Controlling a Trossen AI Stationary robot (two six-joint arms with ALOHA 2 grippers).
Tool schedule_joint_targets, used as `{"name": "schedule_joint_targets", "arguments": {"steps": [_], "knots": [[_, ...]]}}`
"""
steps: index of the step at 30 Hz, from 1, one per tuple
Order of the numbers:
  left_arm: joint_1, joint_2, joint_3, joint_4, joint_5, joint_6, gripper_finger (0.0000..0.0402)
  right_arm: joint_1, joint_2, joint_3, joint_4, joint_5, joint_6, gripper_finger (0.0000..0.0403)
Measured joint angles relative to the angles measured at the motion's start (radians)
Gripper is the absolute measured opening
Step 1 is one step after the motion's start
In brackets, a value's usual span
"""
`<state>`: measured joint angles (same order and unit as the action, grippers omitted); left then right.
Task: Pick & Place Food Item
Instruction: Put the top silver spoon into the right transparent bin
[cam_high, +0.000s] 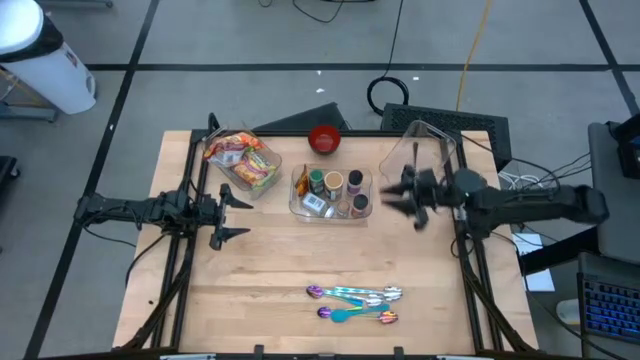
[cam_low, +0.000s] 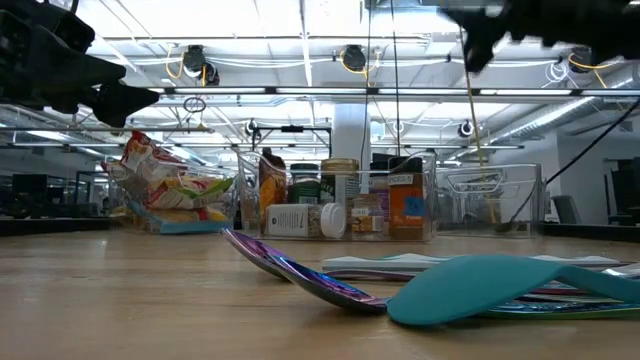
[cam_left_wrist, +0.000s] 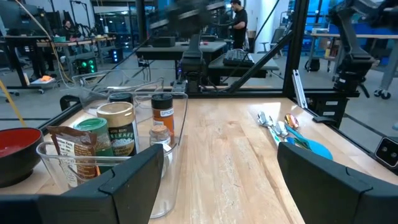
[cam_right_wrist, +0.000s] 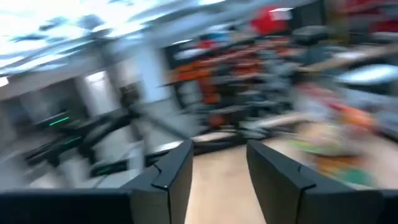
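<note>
A clear bin at the table's middle holds several jars and a food packet; it also shows in the left wrist view and the low view. A second clear bin with snack packets stands at the far left. My left gripper is open and empty, hovering left of the jar bin, and it shows in its own wrist view. My right gripper is open and empty, raised just right of the jar bin; its wrist view is blurred.
A red bowl sits at the far edge behind the jar bin. A clear bin holding a spoon stands at the far right. Several coloured spoons lie near the front edge. Bare wood lies between the bins and the spoons.
</note>
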<state>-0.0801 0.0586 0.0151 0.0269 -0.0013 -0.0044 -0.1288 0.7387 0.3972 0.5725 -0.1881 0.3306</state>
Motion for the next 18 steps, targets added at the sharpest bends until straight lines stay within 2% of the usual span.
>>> {"name": "schedule_joint_targets", "arguments": {"steps": [6,10,14,16,18], "knots": [[0.0,0.0,0.0,0.0,0.0,0.0,0.0324,0.388,0.046,0.103,-0.047,0.102,-0.198,0.0172],[0.0,0.0,0.0,0.0,0.0,0.0,0.0324,0.599,0.115,0.222,-0.281,0.296,-0.241,0.0178],[0.0,0.0,0.0,0.0,0.0,0.0,0.0324,0.73,0.247,0.372,-0.593,0.487,-0.178,0.0174],[0.0,0.0,0.0,0.0,0.0,0.0,0.0324,0.759,0.323,0.435,-0.744,0.496,-0.093,0.0172],[0.0,0.0,0.0,0.0,0.0,0.0,0.0324,0.767,0.395,0.482,-0.88,0.455,0.023,0.0172]]}}
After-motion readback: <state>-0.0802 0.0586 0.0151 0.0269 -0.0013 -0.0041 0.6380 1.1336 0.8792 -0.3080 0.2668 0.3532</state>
